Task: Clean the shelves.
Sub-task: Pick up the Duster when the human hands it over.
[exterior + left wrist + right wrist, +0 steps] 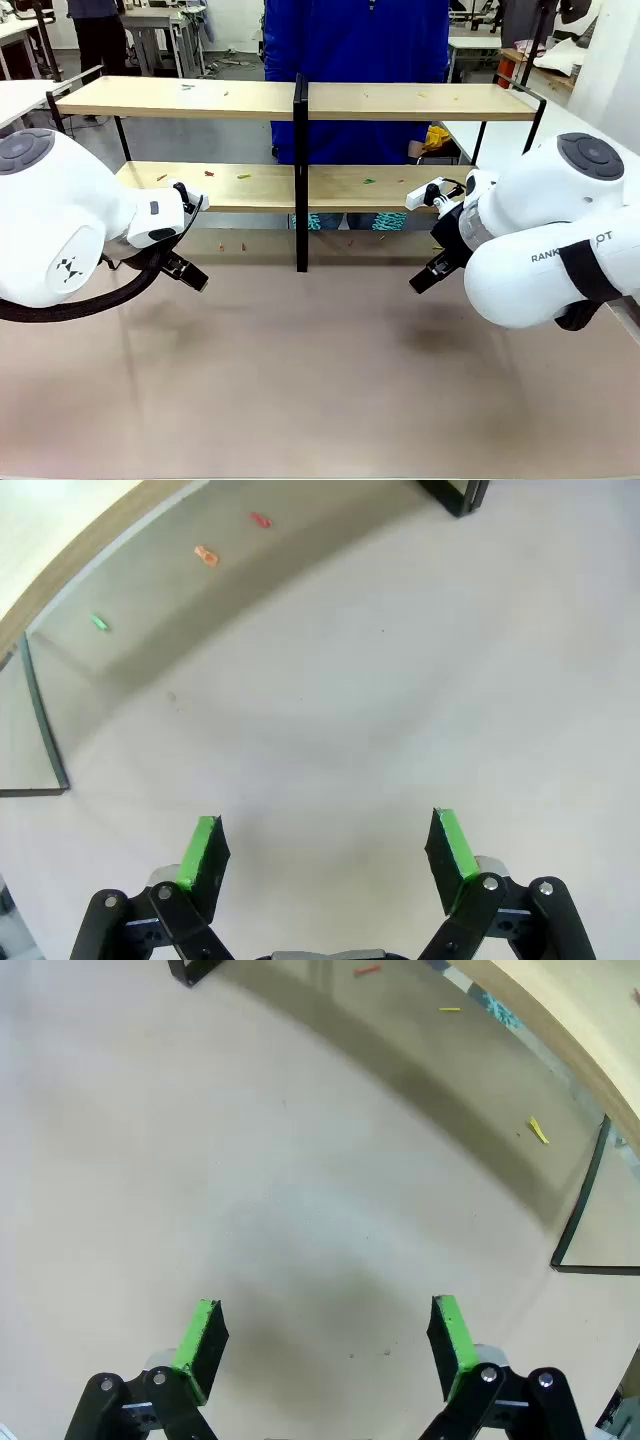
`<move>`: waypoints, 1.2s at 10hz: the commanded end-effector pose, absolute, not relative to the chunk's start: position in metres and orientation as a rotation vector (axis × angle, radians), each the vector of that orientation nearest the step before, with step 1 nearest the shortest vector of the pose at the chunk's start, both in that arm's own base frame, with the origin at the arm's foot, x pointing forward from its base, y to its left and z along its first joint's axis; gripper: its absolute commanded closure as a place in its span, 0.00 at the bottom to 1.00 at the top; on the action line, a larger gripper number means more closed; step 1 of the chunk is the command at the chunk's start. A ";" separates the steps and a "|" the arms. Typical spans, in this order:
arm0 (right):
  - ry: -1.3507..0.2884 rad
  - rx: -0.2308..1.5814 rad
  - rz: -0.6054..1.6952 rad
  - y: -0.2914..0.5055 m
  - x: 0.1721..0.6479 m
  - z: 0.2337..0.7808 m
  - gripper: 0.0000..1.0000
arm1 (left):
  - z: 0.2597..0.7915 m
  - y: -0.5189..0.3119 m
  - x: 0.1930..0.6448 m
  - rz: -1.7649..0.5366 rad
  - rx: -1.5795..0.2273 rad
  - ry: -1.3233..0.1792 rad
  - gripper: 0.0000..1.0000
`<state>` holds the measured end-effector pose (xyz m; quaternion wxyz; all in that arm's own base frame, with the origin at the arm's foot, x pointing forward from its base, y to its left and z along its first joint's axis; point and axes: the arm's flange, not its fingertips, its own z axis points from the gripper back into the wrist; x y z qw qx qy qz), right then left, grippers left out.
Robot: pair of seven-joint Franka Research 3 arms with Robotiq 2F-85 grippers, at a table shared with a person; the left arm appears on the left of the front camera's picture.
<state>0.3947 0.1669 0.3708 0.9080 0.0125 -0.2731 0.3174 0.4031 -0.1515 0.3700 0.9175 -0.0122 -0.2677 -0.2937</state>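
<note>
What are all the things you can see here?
Light-wood shelves in black rod frames: two, two-tier, side by side across the table.
Small scraps: many, red, orange, green, yellow, on the boards and the table beneath.
Table: one, pale, under everything.
Teal fluffy things: two, half hidden behind the lower boards.
Person: one, blue top, behind the shelves.
Robot arms: two, white, at either side.
Left gripper and right gripper: black, green pads, open, over bare table.
</note>
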 end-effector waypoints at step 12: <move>-0.564 0.026 0.655 0.167 0.395 0.371 0.00 | 0.370 -0.152 0.403 -0.604 -0.025 -0.551 0.00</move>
